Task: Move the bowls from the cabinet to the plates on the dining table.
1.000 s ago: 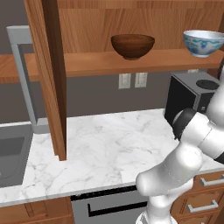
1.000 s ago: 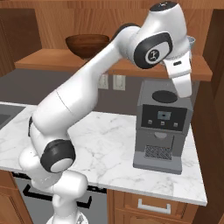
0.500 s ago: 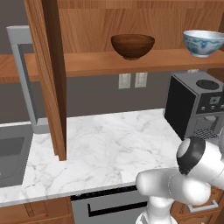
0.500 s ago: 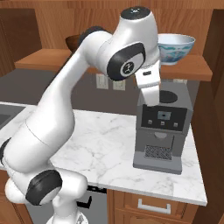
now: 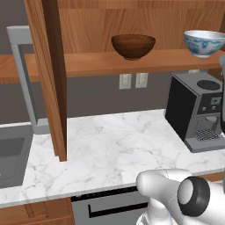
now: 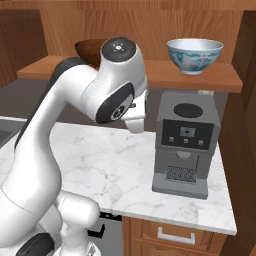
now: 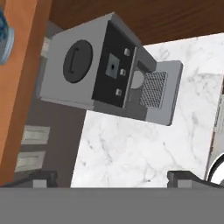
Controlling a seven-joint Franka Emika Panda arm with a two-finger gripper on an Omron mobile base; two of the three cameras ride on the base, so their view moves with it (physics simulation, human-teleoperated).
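The robot's white arm (image 6: 75, 150) bends low over a marble counter (image 5: 110, 149), its gripper (image 7: 111, 177) spread wide and holding nothing, the two finger tips (image 7: 43, 178) well apart at the bottom of the hand view. Beyond them a grey and black coffee machine (image 6: 185, 145) stands on the counter's right end. Farther back, on the wooden shelf (image 5: 132, 61) of the cabinet (image 5: 48, 79), sit the dark brown bowl (image 5: 133, 46) and, well to its right, the white and blue bowl (image 6: 194, 55).

Two base views facing the coffee machine (image 5: 200, 110) from either side, hand view rolled, close above it
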